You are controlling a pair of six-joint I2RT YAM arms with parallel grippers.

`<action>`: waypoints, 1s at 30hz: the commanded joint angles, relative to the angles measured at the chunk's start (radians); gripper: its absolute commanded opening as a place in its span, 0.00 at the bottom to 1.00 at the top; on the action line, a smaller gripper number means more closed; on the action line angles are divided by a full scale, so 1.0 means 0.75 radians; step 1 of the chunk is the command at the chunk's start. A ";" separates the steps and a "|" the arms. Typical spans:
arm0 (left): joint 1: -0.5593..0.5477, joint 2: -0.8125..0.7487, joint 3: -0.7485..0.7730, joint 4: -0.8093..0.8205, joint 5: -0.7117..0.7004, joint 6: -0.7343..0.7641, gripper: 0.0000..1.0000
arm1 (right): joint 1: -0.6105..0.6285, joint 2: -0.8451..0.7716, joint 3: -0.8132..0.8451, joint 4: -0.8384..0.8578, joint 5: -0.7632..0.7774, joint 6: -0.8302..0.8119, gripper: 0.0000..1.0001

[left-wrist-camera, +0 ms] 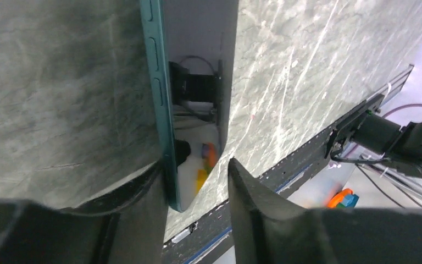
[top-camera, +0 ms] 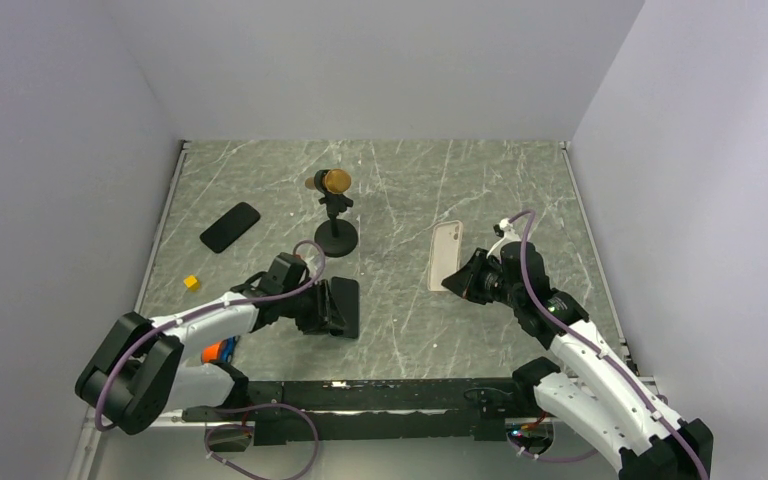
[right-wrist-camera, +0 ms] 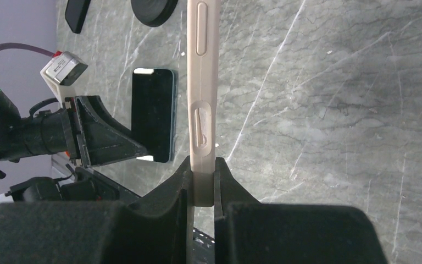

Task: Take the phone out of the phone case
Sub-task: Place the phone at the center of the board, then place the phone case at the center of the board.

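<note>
The phone (top-camera: 346,307), dark with a teal edge and a mirror-like screen, lies on the marble table near the front. It also shows in the left wrist view (left-wrist-camera: 198,55) and the right wrist view (right-wrist-camera: 153,115). My left gripper (top-camera: 326,308) is open at the phone's near end (left-wrist-camera: 195,173). Its left finger (left-wrist-camera: 143,203) touches the teal edge and the right finger stands apart. The beige phone case (top-camera: 445,255) is empty and tilted up off the table. My right gripper (top-camera: 464,278) is shut on the case's edge (right-wrist-camera: 202,82), with both fingers pressed against it (right-wrist-camera: 202,168).
A second black phone (top-camera: 230,227) lies at the back left. A gold microphone (top-camera: 336,182) on a round black stand (top-camera: 337,240) sits mid-table behind the phone. A small yellow cube (top-camera: 191,283) lies at the left. White walls close in three sides.
</note>
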 commanded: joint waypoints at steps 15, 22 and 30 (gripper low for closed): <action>0.030 -0.483 0.348 -0.671 -0.583 0.331 0.99 | 0.010 0.303 -0.052 0.132 -0.330 -0.059 0.00; 0.101 -0.644 0.445 -0.726 -0.523 0.407 0.99 | 0.123 0.327 -0.280 0.475 -0.439 0.145 0.00; 0.145 -0.659 0.404 -0.647 -0.458 0.404 0.99 | 0.124 0.354 -0.427 0.610 -0.364 0.241 0.06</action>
